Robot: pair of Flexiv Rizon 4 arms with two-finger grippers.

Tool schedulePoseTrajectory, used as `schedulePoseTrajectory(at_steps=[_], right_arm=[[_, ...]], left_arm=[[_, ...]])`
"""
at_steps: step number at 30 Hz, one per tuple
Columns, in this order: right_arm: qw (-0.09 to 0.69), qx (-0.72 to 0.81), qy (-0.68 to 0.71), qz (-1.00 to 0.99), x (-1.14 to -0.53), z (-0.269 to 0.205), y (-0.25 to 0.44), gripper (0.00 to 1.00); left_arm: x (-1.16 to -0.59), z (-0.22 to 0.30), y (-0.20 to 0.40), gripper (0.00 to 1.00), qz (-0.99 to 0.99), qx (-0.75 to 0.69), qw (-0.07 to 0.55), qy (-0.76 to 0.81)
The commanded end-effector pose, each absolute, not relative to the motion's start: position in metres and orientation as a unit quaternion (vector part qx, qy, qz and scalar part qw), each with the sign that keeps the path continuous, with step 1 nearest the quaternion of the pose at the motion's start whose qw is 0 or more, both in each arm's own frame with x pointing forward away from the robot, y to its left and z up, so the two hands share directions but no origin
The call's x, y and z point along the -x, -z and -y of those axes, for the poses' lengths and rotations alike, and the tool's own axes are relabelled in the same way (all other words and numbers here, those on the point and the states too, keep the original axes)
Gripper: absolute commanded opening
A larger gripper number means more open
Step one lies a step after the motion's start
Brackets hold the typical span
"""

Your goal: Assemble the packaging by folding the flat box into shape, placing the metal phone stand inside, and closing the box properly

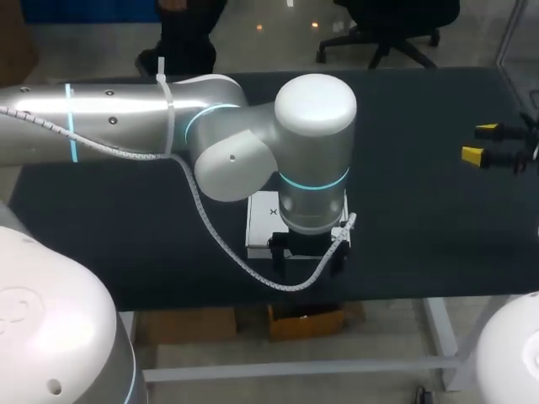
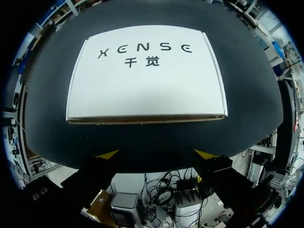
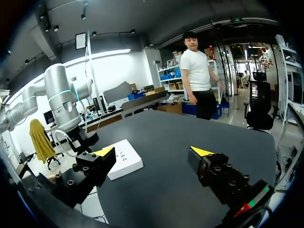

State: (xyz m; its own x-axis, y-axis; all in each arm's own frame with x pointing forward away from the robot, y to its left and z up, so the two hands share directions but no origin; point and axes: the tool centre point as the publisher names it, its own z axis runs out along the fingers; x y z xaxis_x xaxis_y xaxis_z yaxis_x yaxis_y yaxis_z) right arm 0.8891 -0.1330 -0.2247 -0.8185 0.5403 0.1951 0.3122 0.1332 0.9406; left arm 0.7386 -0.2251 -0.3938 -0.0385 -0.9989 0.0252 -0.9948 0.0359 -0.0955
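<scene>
A flat white box (image 2: pixel 147 80) with dark print on its lid lies closed on the black table, just ahead of my left gripper (image 2: pixel 156 154). That gripper's yellow tips stand wide apart near the table's front edge, open and holding nothing. In the head view the left arm's wrist covers most of the box (image 1: pixel 263 220), with the left gripper (image 1: pixel 307 257) below it. My right gripper (image 1: pixel 480 143) hovers open at the table's far right, well away from the box (image 3: pixel 124 159); nothing sits between its fingers (image 3: pixel 103 151). No metal phone stand shows in any view.
The black table (image 1: pixel 404 219) spreads wide between the box and the right gripper. The box lies close to the table's front edge. My left arm (image 3: pixel 61 99) stands over the box in the right wrist view.
</scene>
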Motion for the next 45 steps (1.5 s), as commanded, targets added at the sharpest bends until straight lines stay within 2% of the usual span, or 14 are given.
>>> schedulePoseTrajectory(at_steps=[1, 23, 45], right_arm=[[0.101, -0.278, -0.591, -0.751, -0.893, 0.132, 0.225, 1.00], [0.099, -0.227, -0.582, -0.775, -0.916, 0.119, 0.233, 1.00], [0.099, -0.227, -0.582, -0.775, -0.916, 0.119, 0.233, 1.00]], left_arm=[[-0.746, 0.228, 0.397, 1.00, -0.710, 0.703, 0.031, 0.036], [-0.785, 0.214, 0.403, 1.00, -0.669, 0.741, 0.045, 0.027], [-0.860, 0.186, 0.404, 1.00, -0.669, 0.741, 0.043, 0.032]])
